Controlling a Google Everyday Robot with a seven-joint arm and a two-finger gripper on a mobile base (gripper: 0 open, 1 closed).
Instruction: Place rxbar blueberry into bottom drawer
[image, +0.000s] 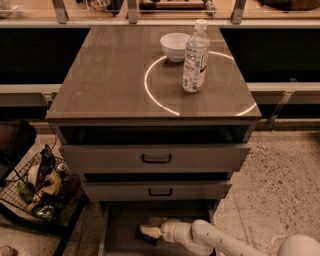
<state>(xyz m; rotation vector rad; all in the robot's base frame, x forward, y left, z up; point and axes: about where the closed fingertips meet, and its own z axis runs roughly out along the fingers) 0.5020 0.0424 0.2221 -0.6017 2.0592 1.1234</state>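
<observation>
The tool (150, 231) is extended leftward into the bottom drawer (121, 222), low over its floor. The snack bar (145, 239) is seen just beneath the tool's tip; it is being released.

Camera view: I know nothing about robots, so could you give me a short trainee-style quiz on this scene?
1. What stands next to the water bottle on the cabinet top? A) a white bowl B) a mug C) a plate
2. True or false: the pincer is above the cabinet top.
3. How many handled drawers sit above the bottom drawer?
Key: 1 A; 2 false, the pincer is down inside the open bottom drawer; 3 two.
</observation>
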